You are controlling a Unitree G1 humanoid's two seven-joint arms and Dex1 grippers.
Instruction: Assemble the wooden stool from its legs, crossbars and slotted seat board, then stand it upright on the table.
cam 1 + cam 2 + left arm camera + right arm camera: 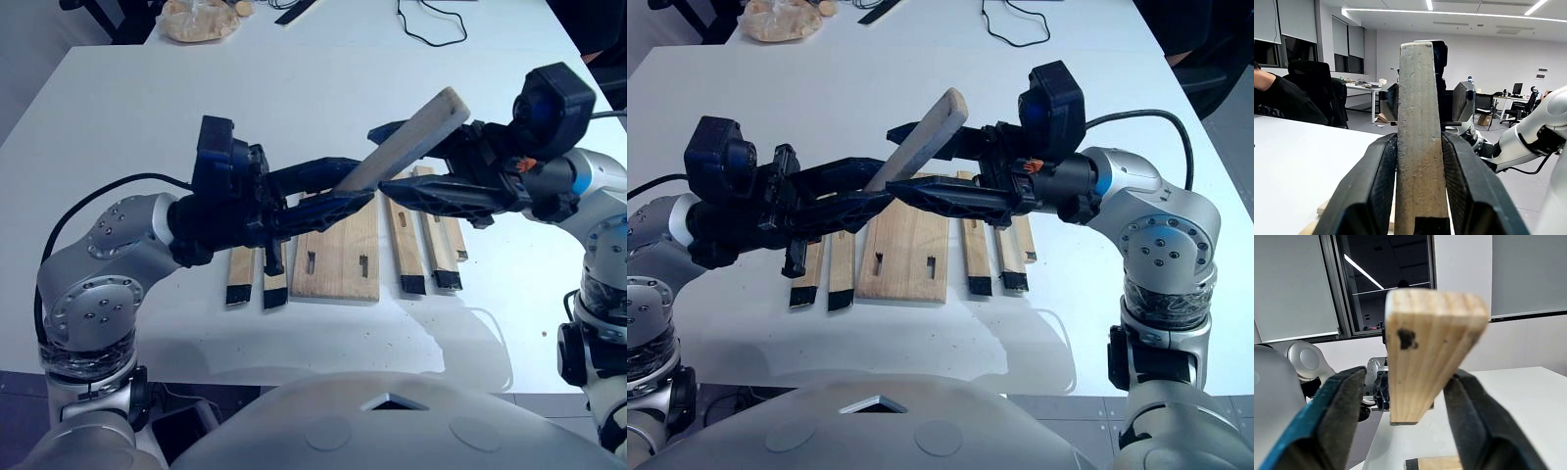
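Okay so, left pincer (362,182): mine, clamped tight on the wooden piece (421,127), both pads flat against its sides near the low end.
Right pincer (377,159): also mine, fingers about half open, one on each side of that same piece farther up. I can see gaps between pads and wood, so no squeeze there.
Wooden piece: up in the air above the seat board (338,250), tilted, high end pointing away from me and toward the board's right side.
Seat board: lying flat on the table (147,117), two slots showing near its front edge.
Left of the board: two black-tipped sticks (240,276), flat, just beside its edge.
Right of the board: three more sticks (404,245), flat, side by side, black tips on at least two.
Far beyond the board: a lumpy bag (201,20) and a black cable (431,29).
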